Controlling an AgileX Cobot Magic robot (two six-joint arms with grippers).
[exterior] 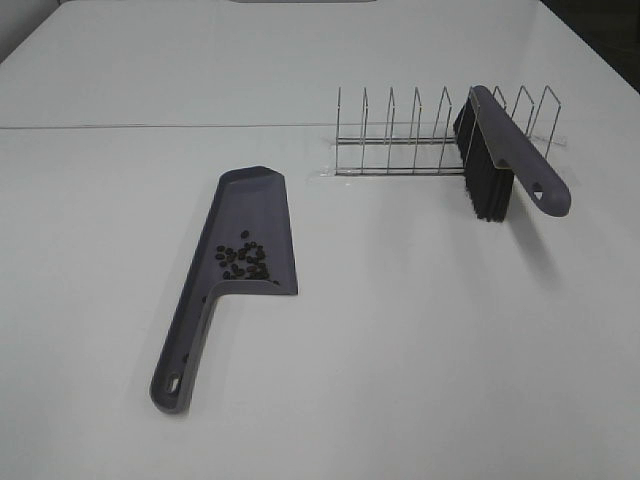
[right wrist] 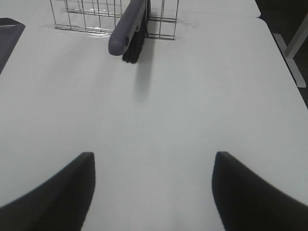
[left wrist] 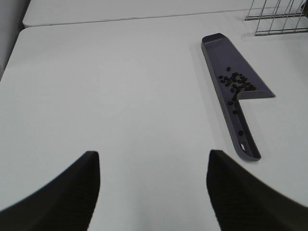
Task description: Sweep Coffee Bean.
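The dustpan (exterior: 235,265) lies left of the middle of the tabletop (exterior: 420,350). The wire rack (exterior: 440,135) stands near the far edge, and the brush (exterior: 505,155) leans in it. The near edge and right side are wide bare tabletop.

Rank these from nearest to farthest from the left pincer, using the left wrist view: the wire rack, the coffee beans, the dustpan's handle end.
1. The dustpan's handle end, nearest the left pincer, off to one side of it.
2. The coffee beans, farther up on the dustpan's flat blade.
3. The wire rack, farthest, at the table's far corner of this view.
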